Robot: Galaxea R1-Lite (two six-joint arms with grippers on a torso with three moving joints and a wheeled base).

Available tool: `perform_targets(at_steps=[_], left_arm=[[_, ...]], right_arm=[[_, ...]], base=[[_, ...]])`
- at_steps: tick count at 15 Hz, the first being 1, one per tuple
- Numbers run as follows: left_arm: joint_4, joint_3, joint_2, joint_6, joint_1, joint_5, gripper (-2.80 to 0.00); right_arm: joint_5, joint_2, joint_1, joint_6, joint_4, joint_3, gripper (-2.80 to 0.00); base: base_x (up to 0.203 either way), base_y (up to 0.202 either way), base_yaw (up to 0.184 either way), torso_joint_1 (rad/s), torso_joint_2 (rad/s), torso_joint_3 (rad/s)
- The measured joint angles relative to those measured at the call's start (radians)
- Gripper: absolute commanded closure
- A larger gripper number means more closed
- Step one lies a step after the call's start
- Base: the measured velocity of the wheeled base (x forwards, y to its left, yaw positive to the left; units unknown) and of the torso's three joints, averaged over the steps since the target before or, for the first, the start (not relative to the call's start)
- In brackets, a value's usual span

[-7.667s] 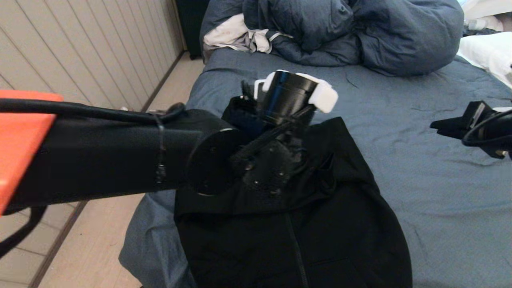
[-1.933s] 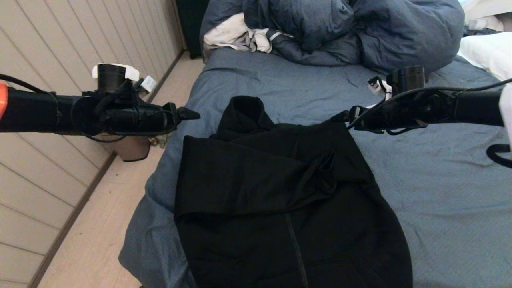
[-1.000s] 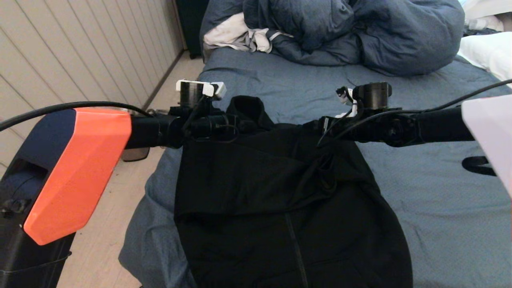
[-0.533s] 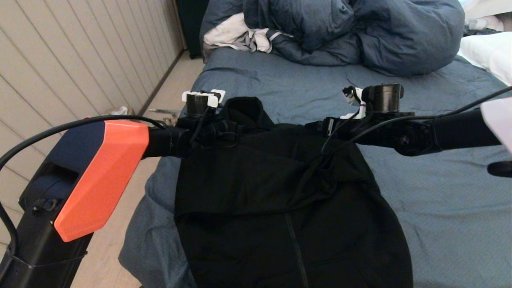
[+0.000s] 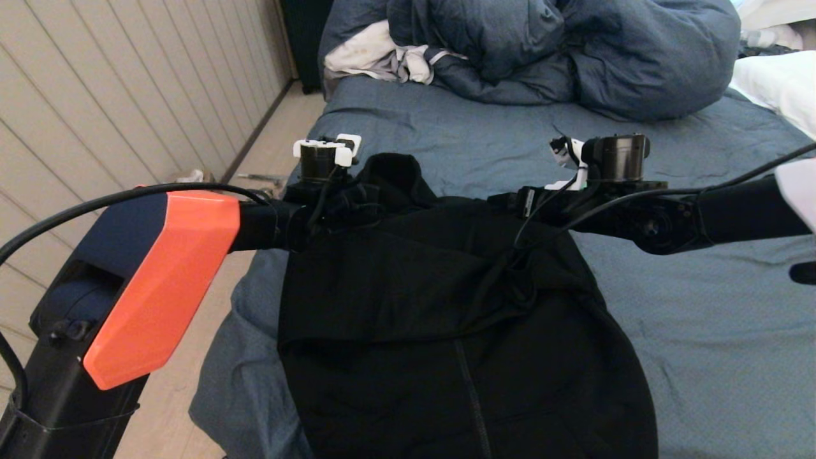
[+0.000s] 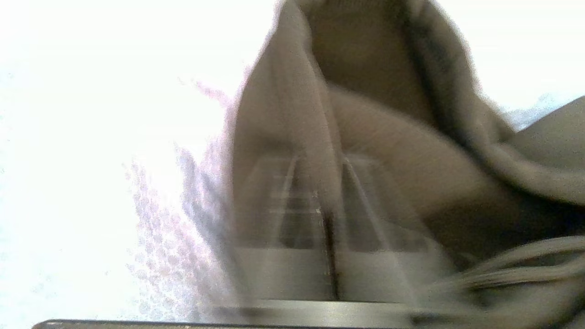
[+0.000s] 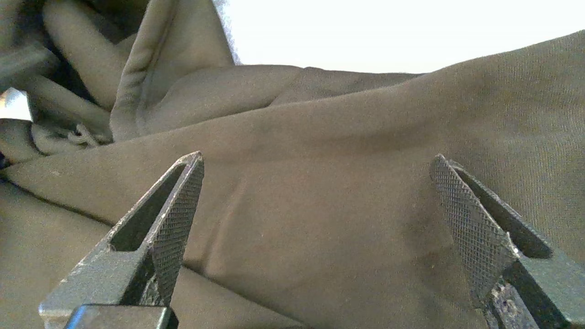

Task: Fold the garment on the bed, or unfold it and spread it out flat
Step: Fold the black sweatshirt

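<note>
Garment: left gripper jaws closed, right gripper jaws spread.

Head camera high, facing forward-down over the bed. Both wrist cameras sit very close to the garment, near its 12 o'clock hood end, the region all three views share.

The sweatshirt is plain black, the bed sheet blue-grey, the duvet dark blue.
</note>
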Motion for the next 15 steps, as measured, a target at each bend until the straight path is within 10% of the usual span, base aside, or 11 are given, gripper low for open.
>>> perform_targets(at_steps=[15], left_arm=[[-0.002, 0.024, -0.24, -0.002, -0.117, 0.185, 0.0]], right_arm=[[0.0, -0.105, 0.0, 0.006, -0.003, 0.106, -2.8]], base=[[0.0, 0.0, 0.0, 0.0, 0.0, 0.0]])
